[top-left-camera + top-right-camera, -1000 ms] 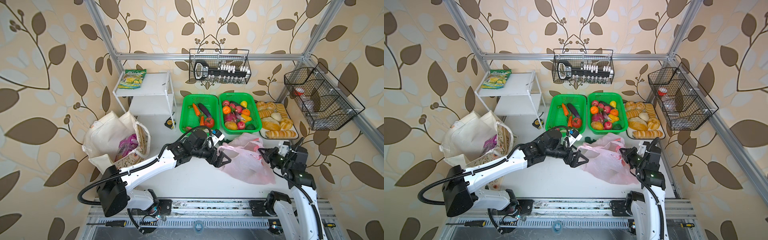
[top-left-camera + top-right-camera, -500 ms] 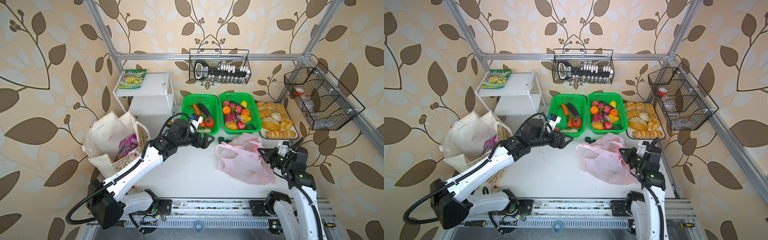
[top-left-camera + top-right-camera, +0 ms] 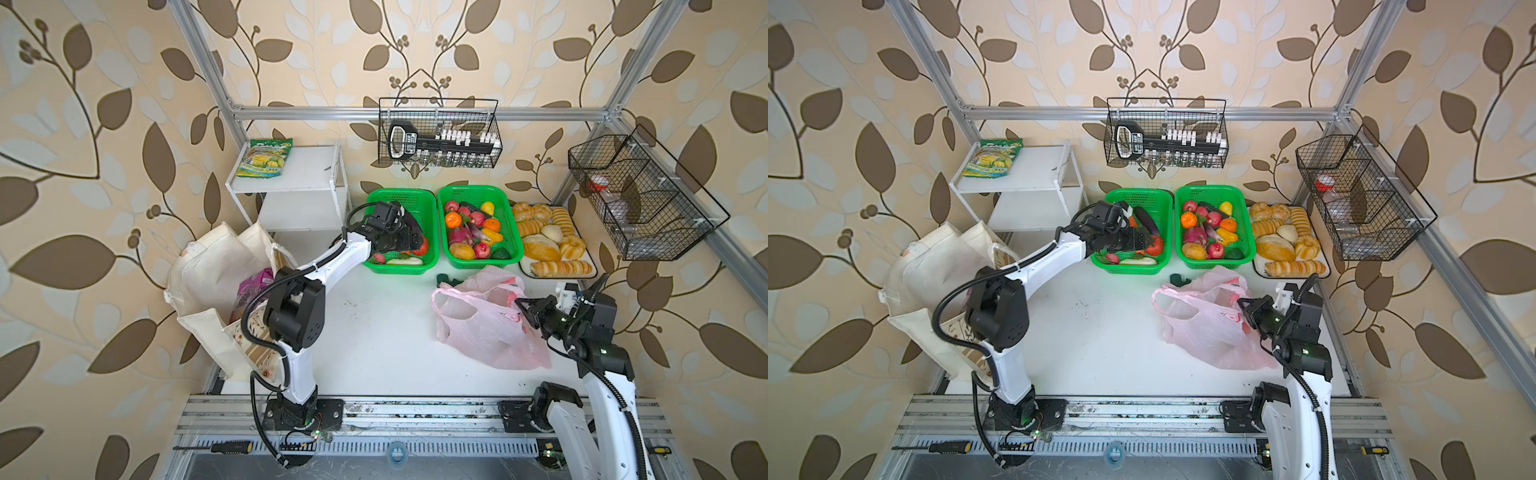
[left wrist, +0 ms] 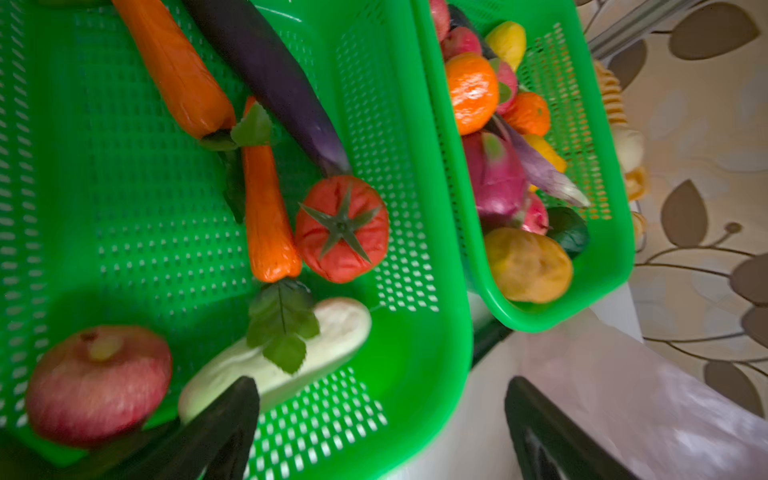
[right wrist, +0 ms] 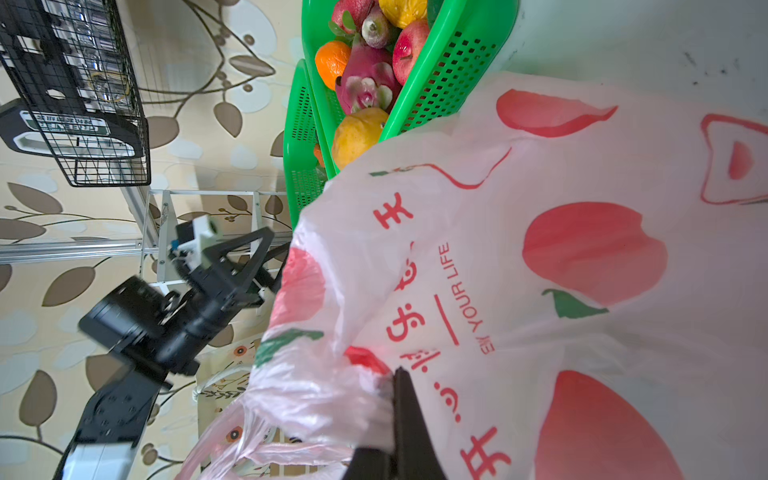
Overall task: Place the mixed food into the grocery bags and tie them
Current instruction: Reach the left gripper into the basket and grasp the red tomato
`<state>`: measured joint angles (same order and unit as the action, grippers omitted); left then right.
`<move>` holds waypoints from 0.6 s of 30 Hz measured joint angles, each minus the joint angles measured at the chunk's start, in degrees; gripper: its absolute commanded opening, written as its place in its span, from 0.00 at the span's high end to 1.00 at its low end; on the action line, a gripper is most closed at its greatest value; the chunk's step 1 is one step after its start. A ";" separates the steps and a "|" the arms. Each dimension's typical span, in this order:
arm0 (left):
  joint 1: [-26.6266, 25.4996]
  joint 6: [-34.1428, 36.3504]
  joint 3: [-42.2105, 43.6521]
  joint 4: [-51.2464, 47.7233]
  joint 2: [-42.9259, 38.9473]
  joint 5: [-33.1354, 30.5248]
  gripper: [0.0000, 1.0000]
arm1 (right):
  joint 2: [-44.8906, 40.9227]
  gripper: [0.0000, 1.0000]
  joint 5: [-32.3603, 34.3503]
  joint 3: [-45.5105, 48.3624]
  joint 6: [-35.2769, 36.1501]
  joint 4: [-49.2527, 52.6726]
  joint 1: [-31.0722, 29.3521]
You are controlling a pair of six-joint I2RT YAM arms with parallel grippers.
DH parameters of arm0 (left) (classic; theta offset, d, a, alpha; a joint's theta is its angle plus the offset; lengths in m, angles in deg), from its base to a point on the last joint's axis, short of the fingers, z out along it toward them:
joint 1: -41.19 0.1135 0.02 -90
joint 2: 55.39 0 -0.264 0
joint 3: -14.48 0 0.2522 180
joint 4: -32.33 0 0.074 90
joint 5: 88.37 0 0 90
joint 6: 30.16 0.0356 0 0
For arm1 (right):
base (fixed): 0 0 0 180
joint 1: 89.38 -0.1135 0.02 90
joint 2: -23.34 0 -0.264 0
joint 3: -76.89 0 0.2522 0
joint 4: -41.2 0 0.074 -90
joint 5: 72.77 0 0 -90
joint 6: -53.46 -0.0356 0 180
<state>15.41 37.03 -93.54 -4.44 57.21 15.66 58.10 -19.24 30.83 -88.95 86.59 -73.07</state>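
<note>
Red tomato [image 4: 341,228] sits in the left green basket [image 4: 449,332], against a carrot [image 4: 266,216]; left jaws hover spread above the basket, tomato just ahead, roughly centred between them; left arm [image 3: 332,266] nearer; right jaws pinch the pink plastic bag [image 3: 482,328] on the worktop [image 3: 374,332].

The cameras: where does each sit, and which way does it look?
Top views: high in front, looking down on the white table; left arm and right arm show.
Left wrist: on the left arm, looking into the vegetable basket at the red tomato; the open left hand shows.
Right wrist: on the right arm, looking across the pink plastic bag that the right hand pinches.
Shared: both wrist views show the pink plastic bag.
</note>
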 measured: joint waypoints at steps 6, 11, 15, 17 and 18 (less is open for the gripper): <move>0.24 0.98 -11.08 -4.28 11.78 1.16 0.06 | -0.09 1.00 -0.02 -0.85 0.02 0.28 0.00; 0.24 1.44 -18.05 -6.12 17.00 1.77 0.11 | 0.13 1.00 -0.02 -0.85 0.02 0.28 0.00; 0.24 1.53 -22.23 -7.37 19.58 0.13 0.14 | 0.68 1.00 -0.04 -0.85 0.26 0.31 0.00; 0.24 1.68 -24.98 -8.13 21.24 -0.72 0.15 | 1.03 1.00 -0.17 -0.85 0.44 0.28 0.00; 0.24 1.79 -25.90 -8.37 21.94 -0.79 0.15 | 1.18 1.00 -0.20 -0.85 0.46 0.28 0.00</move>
<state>15.65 38.82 -119.44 -12.81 79.15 14.87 59.29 -19.44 29.98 -88.49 86.88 -73.07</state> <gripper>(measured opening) 0.856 0.047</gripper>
